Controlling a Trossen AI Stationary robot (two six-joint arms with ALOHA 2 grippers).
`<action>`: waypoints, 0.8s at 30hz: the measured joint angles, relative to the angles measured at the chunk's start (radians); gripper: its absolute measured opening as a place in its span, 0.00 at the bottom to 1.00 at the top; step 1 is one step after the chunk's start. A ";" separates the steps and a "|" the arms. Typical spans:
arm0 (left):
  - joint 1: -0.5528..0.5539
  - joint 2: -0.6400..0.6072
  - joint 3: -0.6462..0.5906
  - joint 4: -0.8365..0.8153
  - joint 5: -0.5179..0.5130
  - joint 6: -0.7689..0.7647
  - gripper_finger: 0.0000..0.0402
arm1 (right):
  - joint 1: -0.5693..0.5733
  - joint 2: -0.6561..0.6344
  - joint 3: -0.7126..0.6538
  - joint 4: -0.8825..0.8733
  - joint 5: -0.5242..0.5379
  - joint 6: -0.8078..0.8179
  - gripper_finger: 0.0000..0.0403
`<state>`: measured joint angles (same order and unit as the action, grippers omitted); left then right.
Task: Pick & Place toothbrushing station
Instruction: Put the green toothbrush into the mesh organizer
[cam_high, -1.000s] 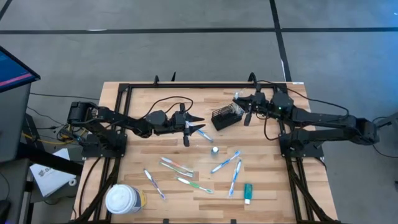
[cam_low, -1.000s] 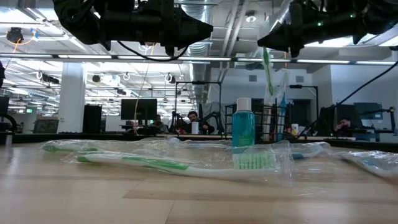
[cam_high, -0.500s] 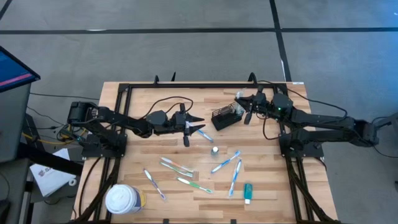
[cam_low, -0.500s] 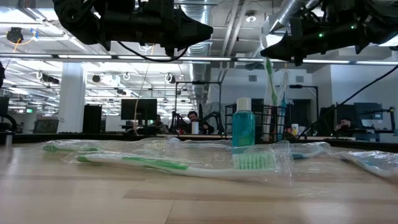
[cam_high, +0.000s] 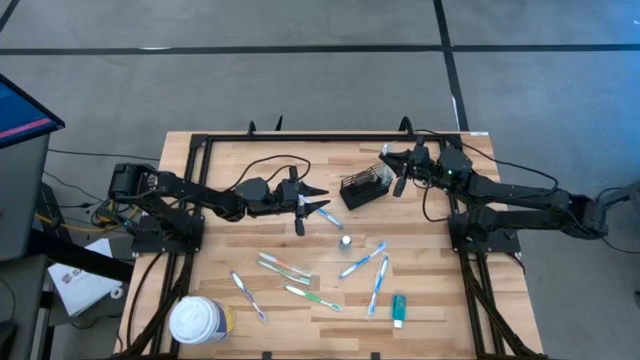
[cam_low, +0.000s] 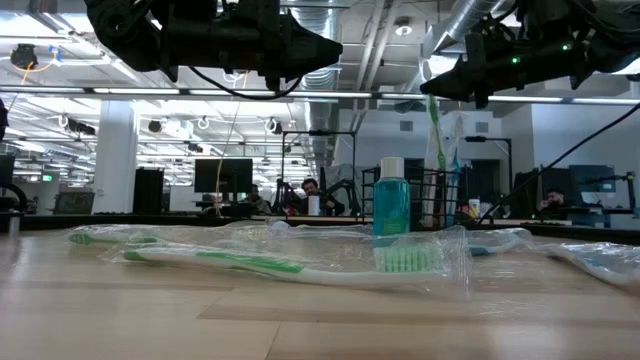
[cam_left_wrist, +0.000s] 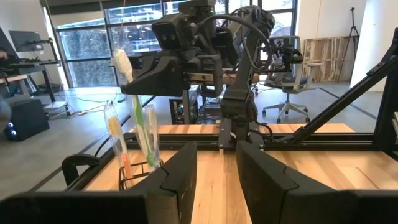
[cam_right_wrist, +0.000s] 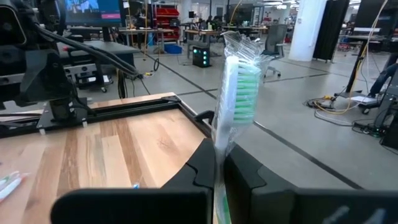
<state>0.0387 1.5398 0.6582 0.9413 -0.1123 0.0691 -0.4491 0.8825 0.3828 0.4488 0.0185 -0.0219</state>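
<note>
The black wire-mesh caddy (cam_high: 360, 189) stands at the far middle of the table, with wrapped toothbrushes upright in it (cam_left_wrist: 115, 134). My right gripper (cam_high: 398, 172) is above it, shut on a green toothbrush in clear wrap (cam_right_wrist: 236, 81). That brush's lower end reaches down into the caddy (cam_left_wrist: 142, 134). My left gripper (cam_high: 318, 200) hangs open and empty left of the caddy, its fingers pointing at it (cam_left_wrist: 216, 177). Several more toothbrushes (cam_high: 285, 268) and the teal tube (cam_high: 398, 310) are on the near half of the table. My right gripper pinches the wrapped green toothbrush between its two fingers, on the handle just below the bristle head (cam_right_wrist: 219, 155). The fingers come slanting down from the table's right. The brush stands nearly upright, head up (cam_low: 432, 105), with its handle end down in the caddy.
A large white-lidded round tub (cam_high: 198, 320) stands at the near left corner. A small round object (cam_high: 345, 240) lies mid-table. A black frame rail (cam_high: 300, 138) runs along the far edge. People sit in the room beyond the table.
My right gripper has shifted a little toward the table's far edge with the green toothbrush. The brush has come down and its handle now sits lower at the caddy.
</note>
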 joint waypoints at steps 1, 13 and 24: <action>0.000 0.000 0.000 0.000 0.000 0.000 0.27 | -0.003 0.000 0.000 0.001 0.000 0.000 0.01; 0.000 0.000 0.000 -0.001 0.004 0.000 0.27 | -0.075 0.001 -0.090 0.179 -0.097 0.061 0.01; 0.000 0.000 0.000 0.000 0.003 0.000 0.27 | -0.096 0.001 -0.169 0.280 -0.102 0.087 0.01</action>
<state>0.0387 1.5398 0.6582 0.9409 -0.1093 0.0692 -0.5453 0.8833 0.2141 0.7291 -0.0839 0.0650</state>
